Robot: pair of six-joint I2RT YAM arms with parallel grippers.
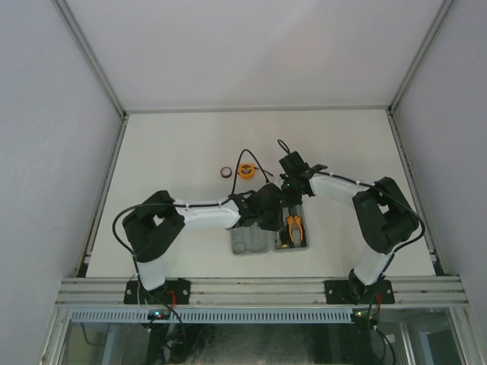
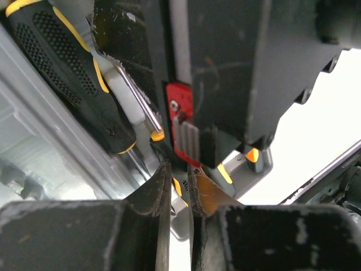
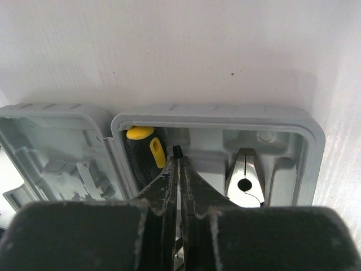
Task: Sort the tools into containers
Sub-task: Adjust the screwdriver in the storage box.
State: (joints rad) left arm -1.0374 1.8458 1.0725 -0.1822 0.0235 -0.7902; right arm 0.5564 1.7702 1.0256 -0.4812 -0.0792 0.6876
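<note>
The left gripper [image 2: 179,176] hangs low over the grey case [image 3: 225,110]. Its fingers are almost together, and I cannot tell if it holds anything. The black ring [image 1: 226,172] and the orange tape measure [image 1: 246,170] lie on the table [image 1: 175,152] behind the case, not put away yet. In the case's right half lie two screwdrivers [image 3: 142,148] and the pliers [image 3: 245,176]. The right gripper [image 3: 179,165] is squeezed tight just above them. I think the job is about half done.

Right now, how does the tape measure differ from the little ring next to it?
The tape measure is orange; the ring is black. The tape measure is also bigger than the ring. Both are round and lie on the table, beyond the case.
</note>
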